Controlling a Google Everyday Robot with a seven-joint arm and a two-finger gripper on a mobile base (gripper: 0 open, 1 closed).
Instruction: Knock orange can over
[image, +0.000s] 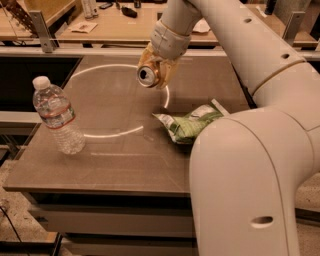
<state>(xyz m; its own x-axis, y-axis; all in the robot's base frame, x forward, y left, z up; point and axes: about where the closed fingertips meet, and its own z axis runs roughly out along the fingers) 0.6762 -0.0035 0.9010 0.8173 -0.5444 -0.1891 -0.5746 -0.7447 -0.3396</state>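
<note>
The orange can (148, 75) is tipped on its side, with its silver top facing the camera, over the far middle of the brown table (125, 160). My gripper (157, 74) comes down from the white arm at the top. Its tan fingers (167, 70) are closed around the can's body. I cannot tell whether the can touches the table.
A clear water bottle (56, 116) with a white cap stands upright at the table's left. A green and white snack bag (189, 125) lies right of centre, close below the can. My white arm body (250, 190) fills the right foreground. A wooden bench (115, 27) stands behind.
</note>
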